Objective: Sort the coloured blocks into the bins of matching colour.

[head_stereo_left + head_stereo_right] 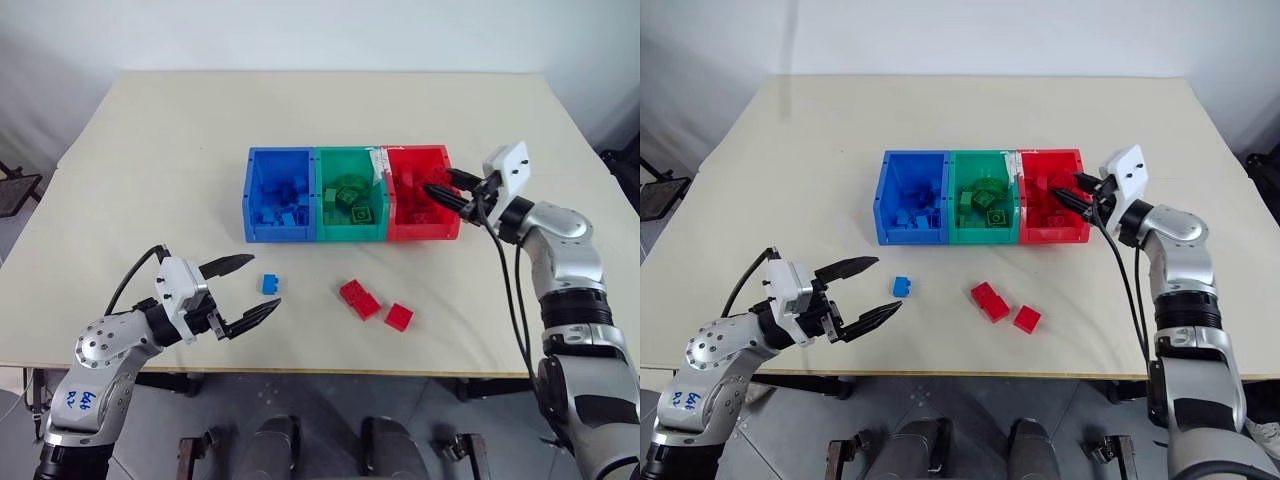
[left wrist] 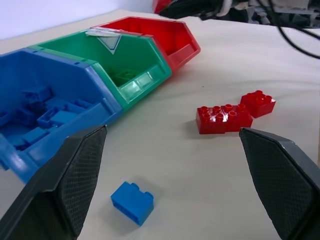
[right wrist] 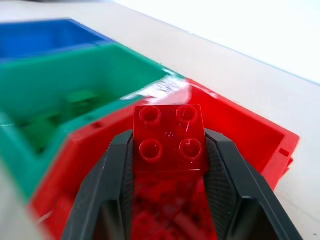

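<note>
The three joined bins are sitting mid-counter [image 1: 150,120], blue bin [image 1: 279,196] at 9 o'clock, green bin [image 1: 350,197] in the middle, red bin [image 1: 421,194] at 3 o'clock. Wide bare counter is lying beyond them toward 12 o'clock and out to both side edges. Toward 6 o'clock, a strip of open counter is running to the near edge, and three loose blocks are lying in it: one blue block [image 1: 270,284], one long red block [image 1: 359,298] and one square red block [image 1: 398,317] just beside it, both reds about midway between the bins and the near edge.

The right pincer [image 1: 436,190] is hovering over the red bin's 3 o'clock side, clamped on a square red brick [image 3: 169,138]. The left pincer [image 1: 248,290] is hanging spread wide and empty above the near edge, with the blue block at 3 o'clock from it, apart from both fingers.

Each bin is holding a heap of its own colour, too jumbled to count.
</note>
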Controlling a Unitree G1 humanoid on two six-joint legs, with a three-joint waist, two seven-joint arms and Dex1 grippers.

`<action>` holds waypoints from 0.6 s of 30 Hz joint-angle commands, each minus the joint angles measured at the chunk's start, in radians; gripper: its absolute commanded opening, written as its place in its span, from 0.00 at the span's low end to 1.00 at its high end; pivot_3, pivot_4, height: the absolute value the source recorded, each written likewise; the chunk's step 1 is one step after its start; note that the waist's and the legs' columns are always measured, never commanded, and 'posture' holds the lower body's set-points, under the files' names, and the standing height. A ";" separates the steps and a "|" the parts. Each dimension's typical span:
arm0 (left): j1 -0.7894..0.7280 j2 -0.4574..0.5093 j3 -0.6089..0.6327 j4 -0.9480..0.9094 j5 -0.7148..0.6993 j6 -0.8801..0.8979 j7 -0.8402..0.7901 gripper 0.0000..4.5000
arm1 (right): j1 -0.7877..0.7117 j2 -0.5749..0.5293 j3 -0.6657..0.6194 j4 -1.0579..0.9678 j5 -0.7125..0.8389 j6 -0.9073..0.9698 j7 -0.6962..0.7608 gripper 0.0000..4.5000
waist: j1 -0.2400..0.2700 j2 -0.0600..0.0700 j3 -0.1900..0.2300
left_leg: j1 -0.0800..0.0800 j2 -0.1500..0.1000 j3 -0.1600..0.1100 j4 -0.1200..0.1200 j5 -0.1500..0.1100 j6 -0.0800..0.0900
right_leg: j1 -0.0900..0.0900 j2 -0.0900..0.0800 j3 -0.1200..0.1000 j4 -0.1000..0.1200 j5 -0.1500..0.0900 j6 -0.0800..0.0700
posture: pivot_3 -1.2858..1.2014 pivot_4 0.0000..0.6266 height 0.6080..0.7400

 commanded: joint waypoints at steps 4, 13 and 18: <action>0.004 0.007 0.017 -0.054 -0.014 0.013 0.013 1.00 | -0.030 -0.010 -0.032 0.047 0.007 -0.071 0.021 0.85 | -0.004 0.000 0.000 | 0.000 0.001 0.000 0.000 0.000 0.000 | 0.000 0.000 0.000 0.000 0.000 0.000 | 0.52 0.24 1.00; -0.045 0.067 -0.089 0.012 0.041 -0.022 -0.129 1.00 | 0.317 -0.186 -0.174 -0.296 0.221 0.083 0.285 0.99 | 0.019 0.000 0.000 | 0.000 0.001 0.002 0.000 -0.001 0.002 | 0.001 0.000 0.000 -0.001 0.000 0.000 | 0.52 0.24 1.00; -0.144 0.037 -0.189 0.115 0.080 -0.069 -0.198 1.00 | 0.645 -0.324 -0.247 -0.411 0.193 -0.011 0.406 0.99 | 0.024 0.001 0.000 | 0.000 0.000 0.004 0.001 -0.002 0.003 | 0.002 0.000 0.000 -0.004 0.000 0.000 | 0.52 0.24 1.00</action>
